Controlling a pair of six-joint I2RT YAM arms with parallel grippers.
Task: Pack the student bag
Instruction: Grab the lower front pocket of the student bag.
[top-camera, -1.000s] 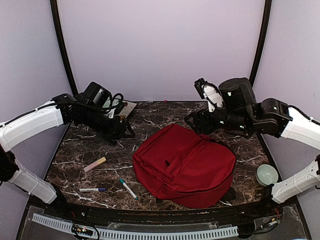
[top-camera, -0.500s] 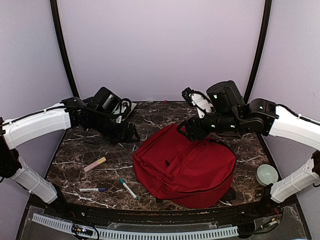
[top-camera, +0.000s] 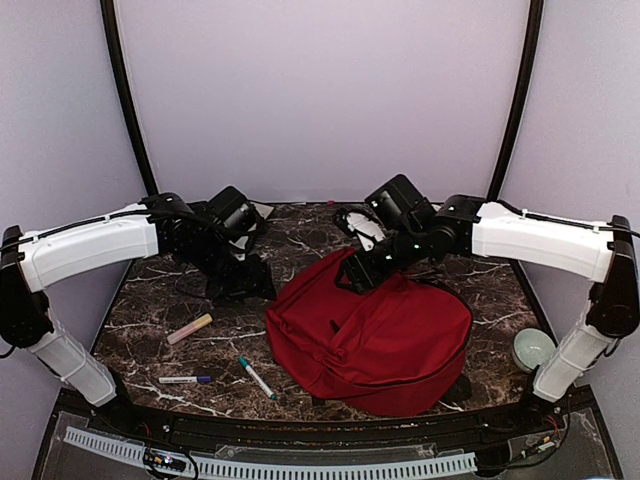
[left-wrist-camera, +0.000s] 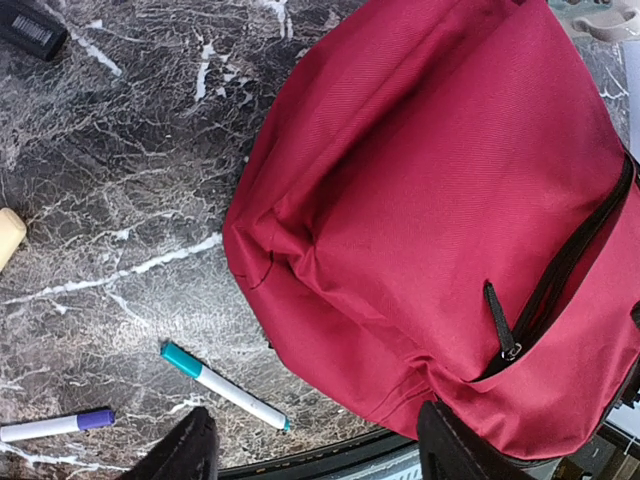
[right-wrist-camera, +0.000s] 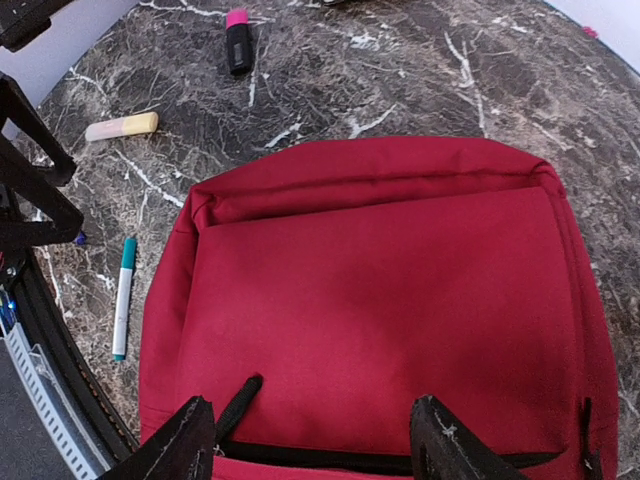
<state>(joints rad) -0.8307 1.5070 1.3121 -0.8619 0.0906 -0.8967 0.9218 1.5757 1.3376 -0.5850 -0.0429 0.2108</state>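
Red student bag (top-camera: 375, 335) on a dark, white-veined marble bench (top-camera: 150, 300)
White teal-capped marker (top-camera: 256, 377), white purple-capped marker (top-camera: 185, 380), pale peach highlighter (top-camera: 189, 328).

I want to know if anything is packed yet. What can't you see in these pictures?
- Inside of the student bag: in every view its own red fabric covers it, and the zip gap only shows dark.
- Cream highlighter: in the left wrist view, the left edge cuts most of it off.
- Pale green round thing: in the top view, too small to tell what it is.
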